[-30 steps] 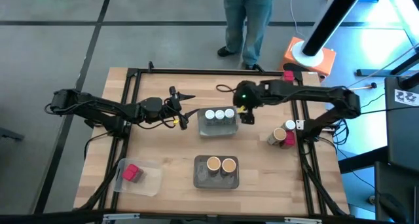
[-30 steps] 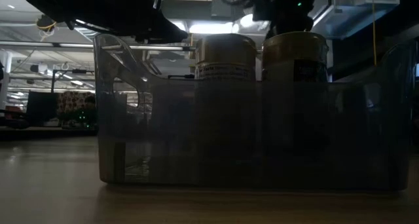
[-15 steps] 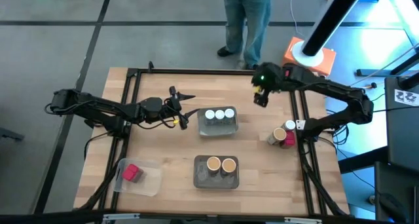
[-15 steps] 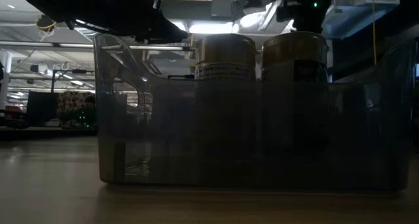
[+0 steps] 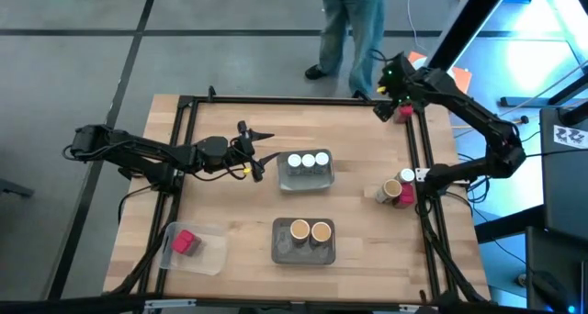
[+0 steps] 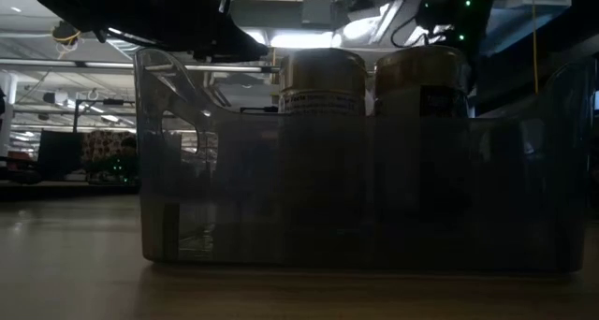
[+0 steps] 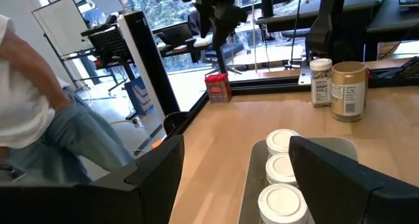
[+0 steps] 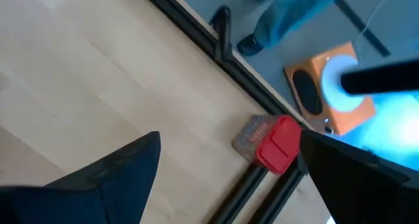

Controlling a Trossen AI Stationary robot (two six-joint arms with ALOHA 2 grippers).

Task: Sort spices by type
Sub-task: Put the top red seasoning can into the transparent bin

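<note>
Dim low view, tray (image 6: 187, 170) blocking jars

Grey tiled floor (image 5: 110, 39) around wooden table (image 5: 230, 204); person in jeans (image 5: 354, 29) standing beyond far edge; orange-and-white round device (image 5: 436, 75) on floor; large windows (image 7: 170, 14), whiteboard (image 7: 62, 21), office chairs behind

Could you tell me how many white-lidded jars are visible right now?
4: three white-lidded jars in a row in the far middle tray; a fourth jar near the table's right edge. More could be hidden.
</note>
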